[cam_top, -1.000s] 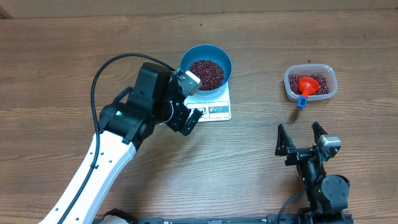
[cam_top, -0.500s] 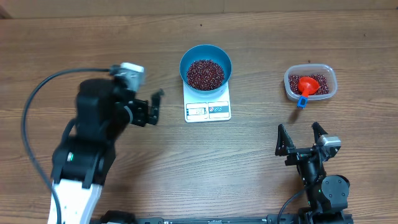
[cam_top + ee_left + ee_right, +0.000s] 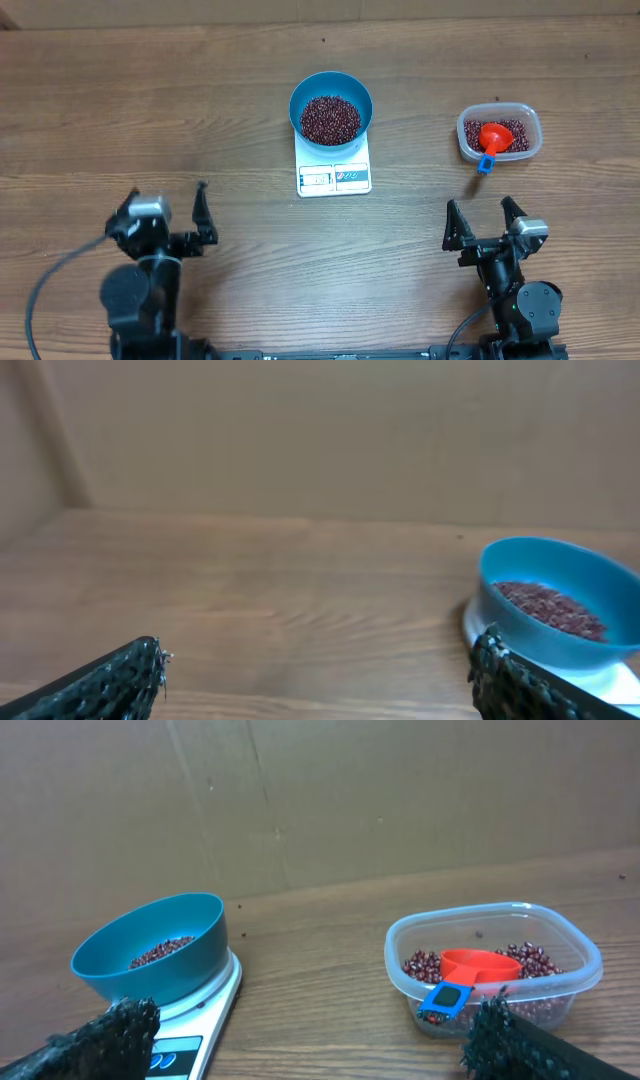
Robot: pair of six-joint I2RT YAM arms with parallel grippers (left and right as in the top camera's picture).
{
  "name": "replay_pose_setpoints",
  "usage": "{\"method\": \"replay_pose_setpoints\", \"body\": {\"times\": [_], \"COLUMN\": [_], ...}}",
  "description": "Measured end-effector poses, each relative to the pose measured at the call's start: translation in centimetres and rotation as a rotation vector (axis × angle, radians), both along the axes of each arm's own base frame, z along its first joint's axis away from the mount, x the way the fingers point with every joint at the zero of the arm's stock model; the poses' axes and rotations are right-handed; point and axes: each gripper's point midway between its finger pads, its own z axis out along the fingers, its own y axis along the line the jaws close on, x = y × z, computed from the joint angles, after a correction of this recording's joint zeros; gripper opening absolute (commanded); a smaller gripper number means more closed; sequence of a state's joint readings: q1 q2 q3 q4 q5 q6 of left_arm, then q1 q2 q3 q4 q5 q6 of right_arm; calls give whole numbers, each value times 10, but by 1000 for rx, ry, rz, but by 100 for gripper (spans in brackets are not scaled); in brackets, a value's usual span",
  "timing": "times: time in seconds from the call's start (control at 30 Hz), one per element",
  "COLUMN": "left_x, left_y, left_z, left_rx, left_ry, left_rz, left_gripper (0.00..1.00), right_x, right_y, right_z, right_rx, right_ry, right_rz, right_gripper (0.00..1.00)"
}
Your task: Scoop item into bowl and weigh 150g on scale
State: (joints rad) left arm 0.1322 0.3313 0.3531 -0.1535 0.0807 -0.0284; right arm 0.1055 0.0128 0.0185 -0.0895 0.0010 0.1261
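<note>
The blue bowl [image 3: 331, 92] stands on the white scale [image 3: 335, 178] at the table's middle back, holding a heap of dark red-brown beans [image 3: 331, 118]. In the left wrist view the bowl [image 3: 550, 585] shows at far right, with beans [image 3: 548, 608] inside and the scale [image 3: 610, 682] under it. My left gripper [image 3: 168, 200] is moving near the front left, open and empty, well away from the scale. My right gripper [image 3: 480, 208] is open and empty at the front right. From the right wrist, the bowl [image 3: 150, 945] and scale [image 3: 215, 1000] lie ahead to the left.
A clear plastic tub [image 3: 499, 150] at the back right holds more beans and an orange-red scoop [image 3: 494, 135] with a blue handle tip. The tub [image 3: 495, 925] and scoop [image 3: 480, 965] sit just ahead of my right fingers. A cardboard wall rises behind the table.
The left arm has drawn back from beside the scale to the front left of the table, its gripper still open. The right arm has stayed put.
</note>
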Motion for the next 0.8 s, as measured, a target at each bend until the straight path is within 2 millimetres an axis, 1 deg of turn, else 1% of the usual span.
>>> {"method": "replay_pose_setpoints", "body": {"times": [0.1, 0.2, 0.33, 0.5, 0.8], "left_x": [-5, -9, -13, -12, -12], "left_y": [6, 5, 3, 2, 2], "left_z": [-18, -33, -50, -74, -74], "left_rx": [11, 49, 143, 184, 194], "left_ry": [-35, -59, -76, -41, -42], "left_rz": [25, 22, 6, -6, -7], "left_gripper": [100, 100, 100, 100, 100], "right_x": [0, 0, 0, 0, 0], "right_y": [0, 0, 0, 0, 0], "right_z": [0, 0, 0, 0, 0], "right_rx": [0, 0, 0, 1, 0], "right_ry": [-1, 0, 1, 1, 0], "right_rz": [0, 0, 0, 0, 0], "right_gripper": [100, 100, 100, 100, 100]}}
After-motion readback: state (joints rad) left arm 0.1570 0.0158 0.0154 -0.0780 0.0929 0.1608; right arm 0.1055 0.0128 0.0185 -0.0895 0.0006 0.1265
